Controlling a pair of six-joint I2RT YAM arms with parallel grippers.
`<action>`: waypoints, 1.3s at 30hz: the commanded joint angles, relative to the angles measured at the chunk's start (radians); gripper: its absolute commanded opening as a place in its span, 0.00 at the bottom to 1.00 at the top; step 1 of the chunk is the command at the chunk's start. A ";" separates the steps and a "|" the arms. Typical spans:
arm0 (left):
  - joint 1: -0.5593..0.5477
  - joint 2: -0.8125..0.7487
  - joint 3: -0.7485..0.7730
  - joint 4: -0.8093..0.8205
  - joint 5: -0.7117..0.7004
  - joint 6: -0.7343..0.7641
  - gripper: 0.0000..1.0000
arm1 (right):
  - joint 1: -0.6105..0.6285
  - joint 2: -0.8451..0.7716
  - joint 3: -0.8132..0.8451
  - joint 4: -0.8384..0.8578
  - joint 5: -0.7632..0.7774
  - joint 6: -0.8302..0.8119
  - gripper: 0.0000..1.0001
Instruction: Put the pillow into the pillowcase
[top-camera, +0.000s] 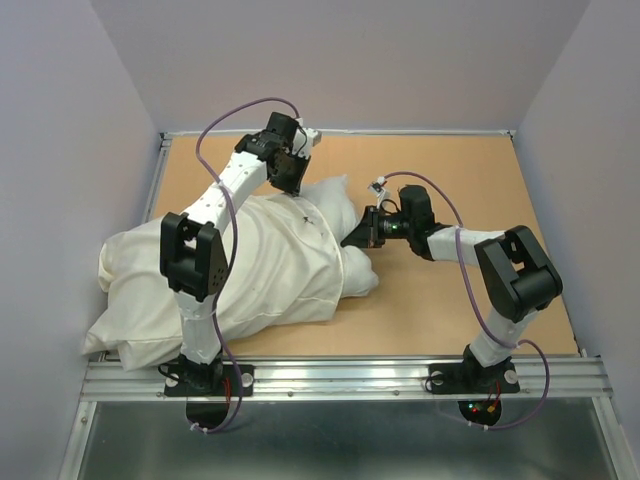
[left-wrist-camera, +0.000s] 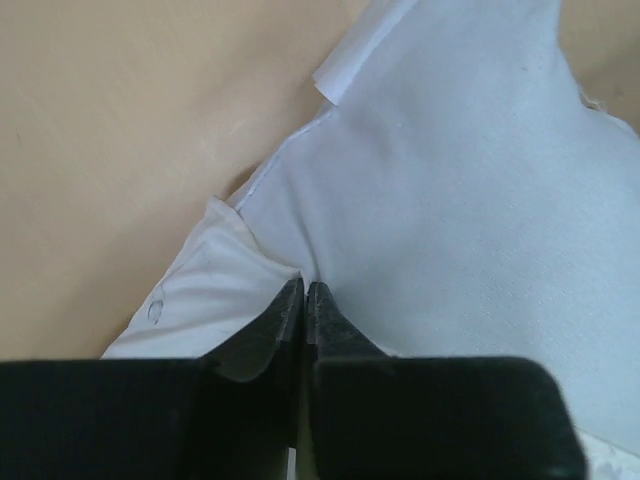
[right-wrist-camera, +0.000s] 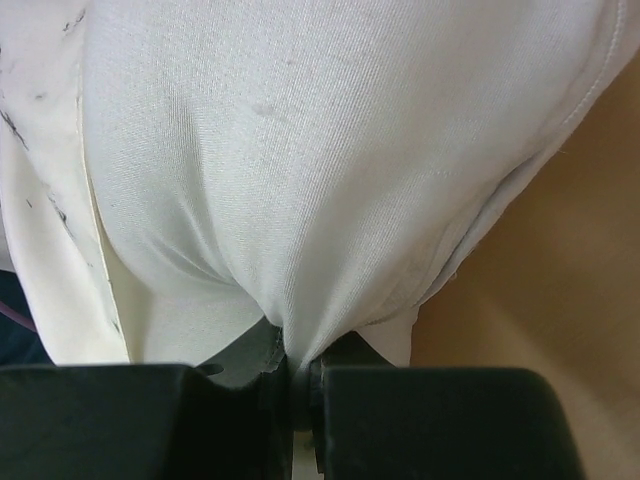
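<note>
Pillow (right-wrist-camera: 330, 150) in right jaws, pillowcase (left-wrist-camera: 200, 300) seemingly in left.

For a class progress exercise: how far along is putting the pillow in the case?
Done: the case covers most of the pillow. In hand: the left gripper pinches the case edge, and the right gripper pinches the pillow's bare end. Left: that end sticks out, uncovered.

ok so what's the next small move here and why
Probably draw the left gripper a little toward the right gripper, dragging the pillowcase hem further over the pillow. The left jaws look closed at that hem, the right jaws pinch the pillow's bare end, and that end sticks out of the case.
</note>
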 joint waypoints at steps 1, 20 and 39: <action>0.005 -0.011 0.113 -0.003 0.212 0.017 0.08 | 0.016 -0.054 0.052 0.031 0.013 -0.042 0.01; -0.193 -0.074 0.609 0.712 0.798 -0.120 0.00 | -0.165 -0.243 0.403 0.048 0.278 -0.105 0.00; -0.208 -0.612 -0.723 0.242 0.579 0.838 0.00 | 0.039 -0.375 -0.121 -0.219 0.175 -1.792 0.16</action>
